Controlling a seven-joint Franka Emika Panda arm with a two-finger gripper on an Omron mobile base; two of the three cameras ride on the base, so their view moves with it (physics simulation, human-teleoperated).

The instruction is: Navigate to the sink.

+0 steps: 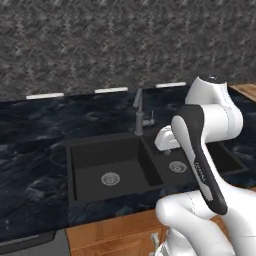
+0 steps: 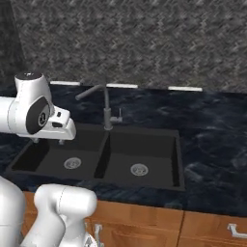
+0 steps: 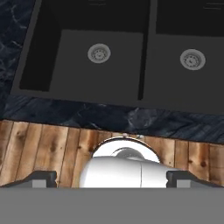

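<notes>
Sink (image 2: 120, 157) lies straight ahead of the robot, sunk into the dark marbled desk (image 2: 212, 140). The tool (image 3: 112, 179) shows as two small dark fingertips (image 3: 41, 178) at the bottom of the hand view, set wide apart and holding nothing, so it is released. In the left base view the hand hangs in front of the sink. The hand view looks down past a strip of wooden plank floor (image 3: 48, 148) and the stone rim into two black basins, each with one round silver drain (image 3: 99, 53), two drains in all. One slim grey faucet (image 2: 106, 108) stands behind the divider between the basins, its spout pointing left in the right base view. Behind the desk rises a grey textured wall (image 1: 100, 45), with three pale strips along its foot.
</notes>
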